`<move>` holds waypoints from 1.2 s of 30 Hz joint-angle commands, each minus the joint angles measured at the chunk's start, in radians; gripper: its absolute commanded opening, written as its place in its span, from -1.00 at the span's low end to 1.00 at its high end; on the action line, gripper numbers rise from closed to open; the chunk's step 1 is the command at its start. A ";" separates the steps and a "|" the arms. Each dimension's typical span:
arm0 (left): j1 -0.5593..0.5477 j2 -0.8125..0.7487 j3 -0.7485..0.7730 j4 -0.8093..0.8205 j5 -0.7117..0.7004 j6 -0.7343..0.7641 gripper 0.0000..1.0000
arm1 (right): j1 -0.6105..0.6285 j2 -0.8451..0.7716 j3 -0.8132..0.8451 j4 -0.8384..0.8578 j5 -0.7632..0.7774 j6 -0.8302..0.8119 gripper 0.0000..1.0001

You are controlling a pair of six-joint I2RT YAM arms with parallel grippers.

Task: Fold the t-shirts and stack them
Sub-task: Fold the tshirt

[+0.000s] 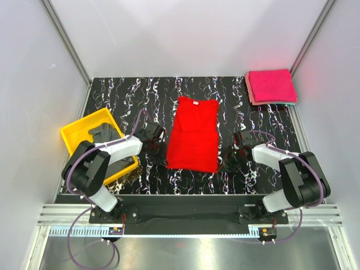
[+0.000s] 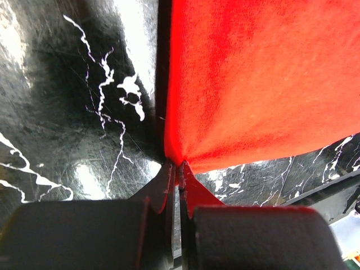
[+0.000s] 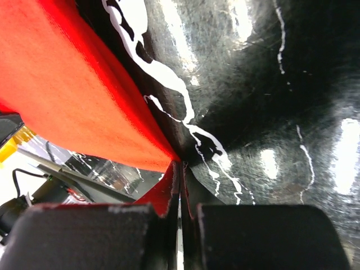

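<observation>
A bright red t-shirt [image 1: 193, 134] lies lengthwise in the middle of the black marbled table, folded narrow, its neck label at the far end. My left gripper [image 1: 163, 160] is shut on the shirt's near left corner; the left wrist view shows red cloth [image 2: 253, 79] pinched at the gripper [image 2: 176, 164]. My right gripper [image 1: 223, 163] is shut on the near right corner; the right wrist view shows the cloth [image 3: 67, 95] running into the gripper [image 3: 180, 163]. A stack of folded magenta-pink t-shirts [image 1: 271, 86] sits at the far right corner. A dark grey shirt [image 1: 104, 134] lies in the yellow tray.
The yellow plastic tray [image 1: 76, 134] stands at the table's left edge beside my left arm. White walls with metal frame posts enclose the table on three sides. A metal rail runs along the near edge.
</observation>
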 commanded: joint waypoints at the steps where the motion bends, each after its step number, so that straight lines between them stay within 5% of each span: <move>1: -0.021 -0.038 -0.011 -0.042 -0.061 -0.022 -1.00 | 0.008 -0.012 0.003 -0.066 0.129 -0.053 -1.00; 20: -0.055 -0.099 -0.051 -0.057 -0.046 -0.066 -1.00 | 0.006 -0.082 0.024 -0.166 0.151 -0.030 -1.00; 25: -0.055 -0.119 -0.096 -0.034 -0.023 -0.075 -0.41 | 0.008 -0.107 -0.016 -0.154 0.125 -0.012 -1.00; 30: -0.055 -0.154 -0.097 -0.040 -0.023 -0.083 -0.32 | 0.006 -0.118 0.001 -0.179 0.100 -0.021 -0.68; 31: -0.057 -0.183 -0.093 -0.056 -0.026 -0.078 -0.25 | 0.008 -0.148 0.018 -0.202 0.098 -0.019 -0.47; 36: -0.057 -0.213 -0.119 -0.017 0.017 -0.091 -0.07 | 0.006 -0.152 0.003 -0.172 0.049 -0.009 -0.24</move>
